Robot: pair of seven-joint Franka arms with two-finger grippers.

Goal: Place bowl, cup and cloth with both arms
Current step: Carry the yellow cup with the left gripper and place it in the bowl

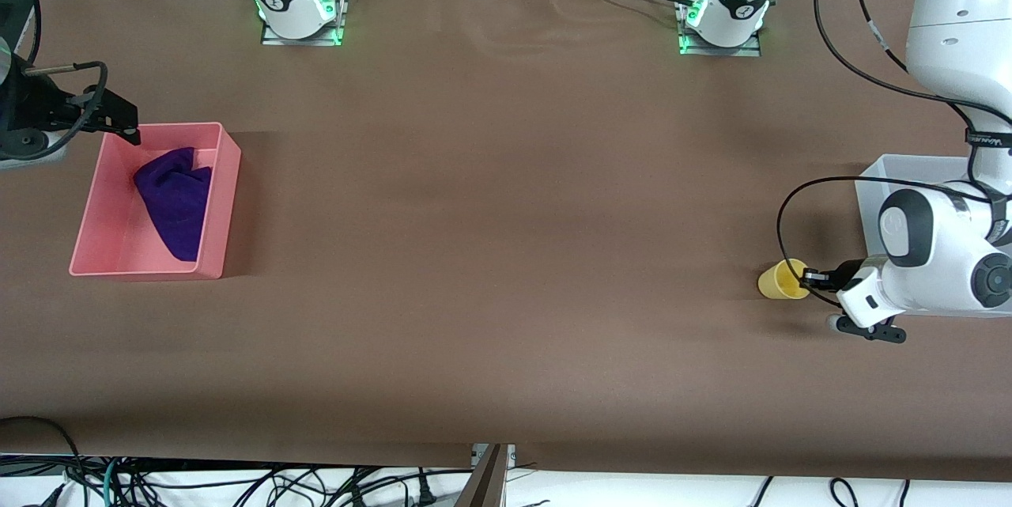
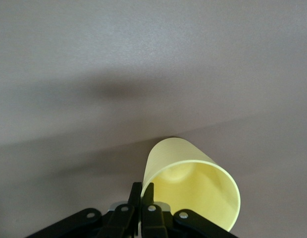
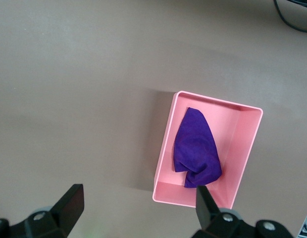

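Observation:
The yellow cup is tipped on its side low over the table, beside the white bin, at the left arm's end. My left gripper is shut on its rim; in the left wrist view the gripper has one finger inside the cup and one outside. The purple cloth lies crumpled in the pink bin at the right arm's end. My right gripper is open and empty over that bin's corner. The right wrist view shows the gripper, the cloth and the bin. The bowl is out of view.
A white bin stands at the left arm's end, mostly covered by the left arm. The brown table covering spreads between the two bins. Cables hang along the table's edge nearest the front camera.

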